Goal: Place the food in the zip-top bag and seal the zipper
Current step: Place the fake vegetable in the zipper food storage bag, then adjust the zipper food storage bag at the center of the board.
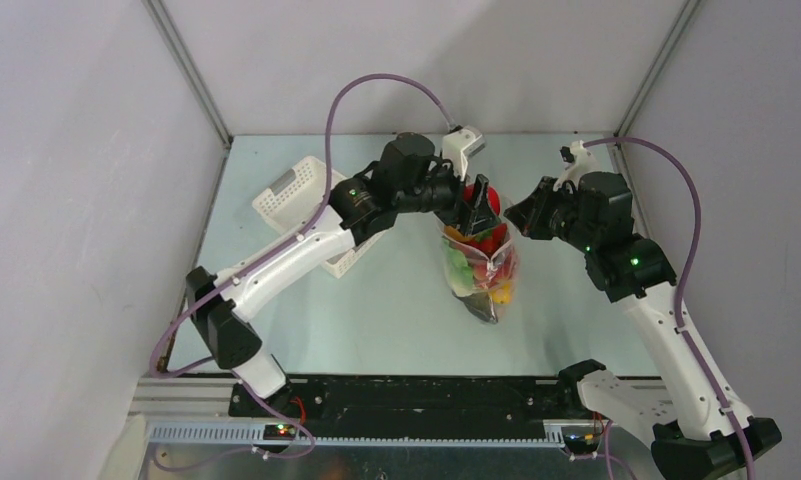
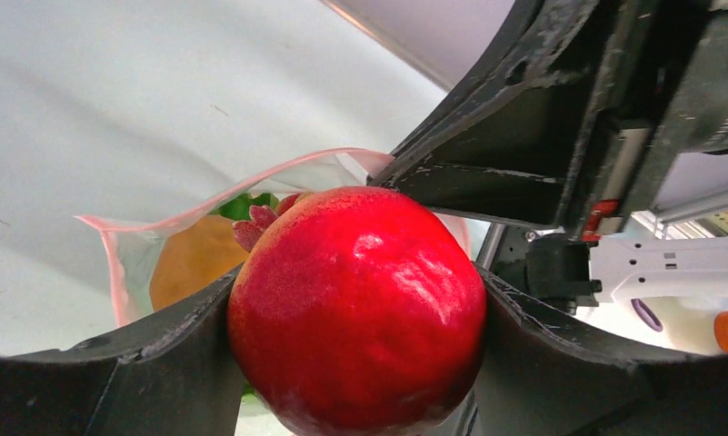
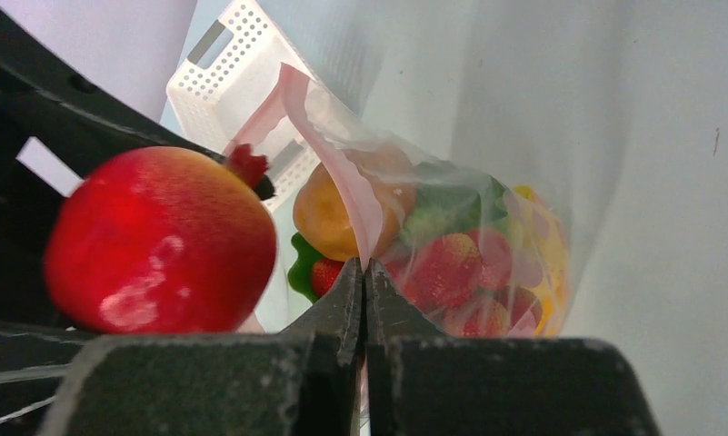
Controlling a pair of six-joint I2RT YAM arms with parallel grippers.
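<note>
My left gripper (image 1: 481, 205) is shut on a big red toy pomegranate (image 2: 355, 304), also in the right wrist view (image 3: 160, 241), and holds it just above the open mouth of the zip-top bag (image 1: 483, 268). The bag's pink zipper strip (image 2: 224, 200) gapes open below the fruit. My right gripper (image 3: 364, 272) is shut on the bag's rim and holds that side up (image 1: 516, 225). Inside the bag are an orange fruit (image 3: 342, 213), green pieces (image 3: 451, 204), several red strawberries (image 3: 451, 268) and yellow food (image 3: 546, 272).
A white lattice basket (image 1: 311, 205) stands on the table to the left of the bag, partly under my left arm; it also shows in the right wrist view (image 3: 242, 68). Grey walls close in the table at the back and both sides.
</note>
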